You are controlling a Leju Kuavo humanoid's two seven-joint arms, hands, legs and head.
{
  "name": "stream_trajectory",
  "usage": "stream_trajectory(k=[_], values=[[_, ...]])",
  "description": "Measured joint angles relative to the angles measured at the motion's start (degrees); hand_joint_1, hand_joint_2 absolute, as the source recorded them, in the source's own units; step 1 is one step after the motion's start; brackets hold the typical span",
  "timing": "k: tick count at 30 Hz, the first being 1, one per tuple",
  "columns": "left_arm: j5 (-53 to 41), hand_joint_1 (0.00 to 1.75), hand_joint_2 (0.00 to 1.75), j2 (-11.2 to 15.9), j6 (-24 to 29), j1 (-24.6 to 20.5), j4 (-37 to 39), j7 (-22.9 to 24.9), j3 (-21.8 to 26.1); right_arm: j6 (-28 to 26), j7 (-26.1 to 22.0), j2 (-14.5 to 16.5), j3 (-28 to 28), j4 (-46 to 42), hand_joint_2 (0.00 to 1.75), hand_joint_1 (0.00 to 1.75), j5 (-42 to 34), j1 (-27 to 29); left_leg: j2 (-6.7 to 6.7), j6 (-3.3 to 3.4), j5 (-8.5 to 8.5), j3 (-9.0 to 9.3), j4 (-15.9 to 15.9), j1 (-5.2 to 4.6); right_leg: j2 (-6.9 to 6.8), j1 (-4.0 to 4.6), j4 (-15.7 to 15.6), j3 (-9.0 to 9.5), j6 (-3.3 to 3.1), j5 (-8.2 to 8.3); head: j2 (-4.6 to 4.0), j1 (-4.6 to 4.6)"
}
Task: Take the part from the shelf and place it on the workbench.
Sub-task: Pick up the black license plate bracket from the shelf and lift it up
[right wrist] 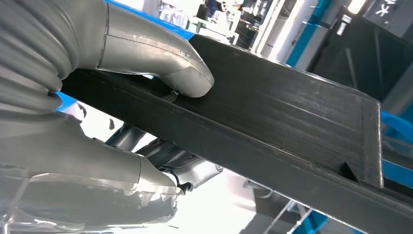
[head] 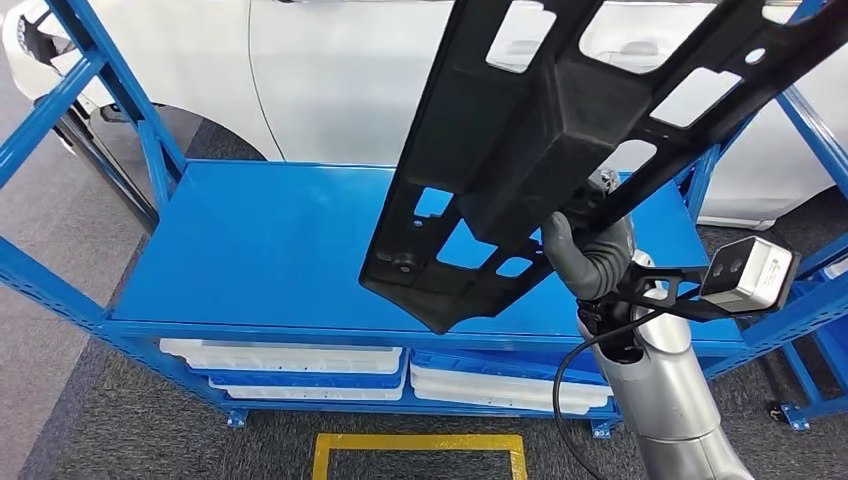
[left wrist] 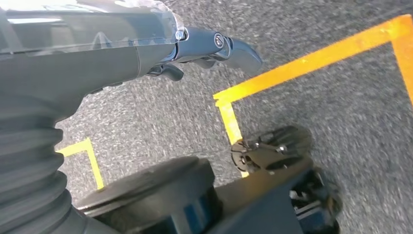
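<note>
The right hand [head: 590, 255] gripped the black part [head: 560, 140], a long moulded panel with rectangular cut-outs, and held it raised and tilted above the top deck of the blue shelf [head: 270, 250], clear of the deck surface. In the right wrist view the grey thumb [right wrist: 165, 61] pressed on one face of the part [right wrist: 292, 112] while the fingers [right wrist: 170, 163] closed against the opposite face (a firm clamp on the panel's edge). White trays [head: 285, 360] lay on the lower tier of the shelf. A white car [head: 350, 80] stood behind the rack. The left hand [left wrist: 214, 46] hung over grey carpet [left wrist: 341, 97] marked with yellow tape [left wrist: 302, 66], holding nothing, its dark fingers extended.
</note>
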Motion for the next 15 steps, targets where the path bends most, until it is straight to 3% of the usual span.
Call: stream_trajectory(k=[2,5,6,7,8,10,12,15], values=[[0.02,0.00,1.75,-0.08,0.49,-0.03,0.00,0.22,0.01,-0.21,0.40,0.00,0.04,0.06,1.75,1.75,-0.48,-0.18,0.04,0.70,0.61,0.02,-0.41,0.17,-0.02,-0.16,2.09,-0.82,0.65,-1.79,0.00,0.01],[0.31,0.00,1.75,-0.16,1.33,-0.06,0.00,0.59,0.05,-0.75,0.55,0.19,0.04,0.35,1.75,1.75,-1.07,-0.35,0.14,1.10,1.08,-0.48,-0.38,0.21,-0.02,-0.42,12.51,-5.15,1.43,-7.74,0.00,0.02],[0.38,0.00,1.75,-0.19,1.50,0.00,0.00,0.70,0.07,-0.98,0.55,0.26,0.04,0.50,1.75,1.75,-1.21,-0.30,0.14,1.11,1.13,-0.73,-0.22,0.19,-0.03,-0.48,15.39,-6.28,1.57,-8.76,0.00,0.02],[0.41,0.00,1.75,-0.21,1.62,0.07,0.00,0.78,0.09,-1.19,0.55,0.32,0.04,0.66,1.75,1.75,-1.33,-0.26,0.13,1.11,1.16,-0.98,-0.02,0.18,-0.03,-0.52,16.25,-6.45,1.61,-8.67,0.00,0.02],[0.43,0.00,1.75,-0.22,1.68,0.11,0.00,0.81,0.10,-1.36,0.55,0.31,0.04,0.76,1.75,1.75,-1.44,-0.23,0.09,1.10,1.17,-1.18,0.19,0.18,-0.03,-0.53,14.80,-5.48,1.56,-7.54,0.00,0.02],[0.45,0.00,1.75,-0.30,1.77,0.14,0.00,0.83,0.11,-1.51,0.55,0.32,0.04,0.85,1.75,1.75,-1.53,-0.24,0.00,0.96,1.23,-1.44,0.52,0.14,0.02,-0.48,7.15,-1.25,1.15,-4.12,0.00,0.02],[0.47,0.00,1.75,-0.38,1.91,0.09,0.00,0.83,0.11,-1.69,0.55,0.33,0.04,0.87,1.75,1.75,-1.53,-0.25,-0.10,0.49,1.45,-1.75,0.71,-0.03,0.11,-0.19,1.37,1.59,0.60,-2.17,0.00,0.02],[0.55,0.00,1.75,-0.42,2.10,0.16,0.00,0.83,0.11,-2.16,0.52,0.25,0.04,0.95,1.75,1.75,-1.39,-0.14,-0.12,-0.58,1.96,-2.22,0.68,-0.15,0.12,-0.05,0.29,1.50,-0.28,-1.35,0.00,0.02]])
